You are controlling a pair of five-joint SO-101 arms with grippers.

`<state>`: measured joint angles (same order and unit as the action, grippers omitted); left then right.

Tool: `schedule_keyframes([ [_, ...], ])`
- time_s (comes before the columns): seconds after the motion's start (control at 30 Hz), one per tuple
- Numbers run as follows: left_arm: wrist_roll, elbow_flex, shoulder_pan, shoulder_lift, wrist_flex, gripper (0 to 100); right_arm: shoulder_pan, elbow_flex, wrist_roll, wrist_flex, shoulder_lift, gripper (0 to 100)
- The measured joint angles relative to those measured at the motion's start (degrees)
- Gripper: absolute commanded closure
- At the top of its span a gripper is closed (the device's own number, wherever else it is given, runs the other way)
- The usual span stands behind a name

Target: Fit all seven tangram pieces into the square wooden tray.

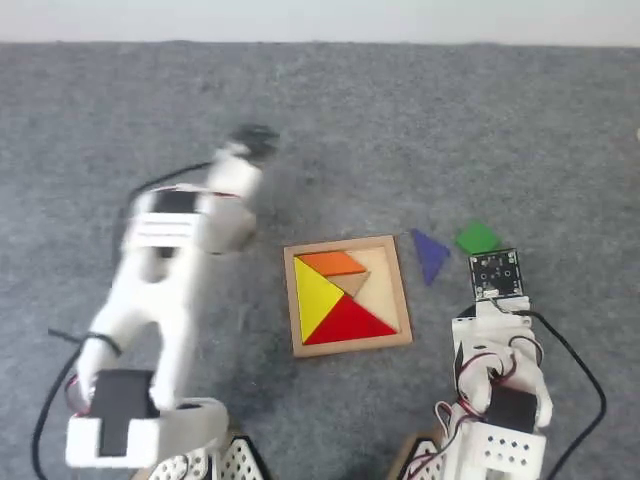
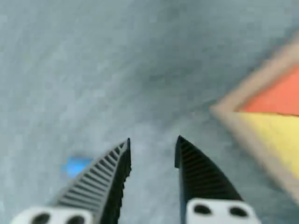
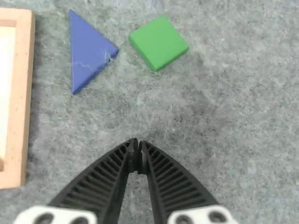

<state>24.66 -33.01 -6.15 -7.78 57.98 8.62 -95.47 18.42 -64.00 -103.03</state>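
Both tools empty. Right tool (image 3: pixel 137 142) closed over bench (image 1: pixel 100 120); just ahead lie blue triangle (image 3: pixel 86 49) and green square (image 3: pixel 159 42), beside tray (image 1: pixel 352 345) holding orange piece (image 1: pixel 332 263), yellow piece (image 1: pixel 315 295), red piece (image 1: pixel 350 322). Left tool (image 2: pixel 153 139) open, farther off past tray corner.

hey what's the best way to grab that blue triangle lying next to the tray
Probably from straight above: the blue triangle lies flat, so only its thin sides offer a hold. Set one finger on the long edge facing the tray, the other on the opposite corner toward the green square; bare mat shows at both. The right gripper, shut, must open first.
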Motion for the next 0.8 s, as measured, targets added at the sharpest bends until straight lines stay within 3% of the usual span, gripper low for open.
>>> schedule_keyframes([
  [0.17,-0.79,0.35,-12.92,0.00,4.13,84,0.00,0.00,0.00,0.00,0.00,99.0],
  [0.33,-0.18,0.35,-19.69,0.00,7.47,84,0.00,0.00,3.25,-0.62,0.00,98.9],
  [0.47,-4.92,0.35,-19.69,0.00,8.88,84,0.00,0.00,11.08,-4.92,0.00,98.9],
  [0.63,-16.26,-5.01,-14.24,0.00,4.13,84,0.09,2.64,12.31,-6.07,-0.09,97.0],
  [0.8,-19.96,-11.52,-15.21,-1.85,-5.63,84,0.00,9.85,12.48,-6.68,0.44,77.5],
])
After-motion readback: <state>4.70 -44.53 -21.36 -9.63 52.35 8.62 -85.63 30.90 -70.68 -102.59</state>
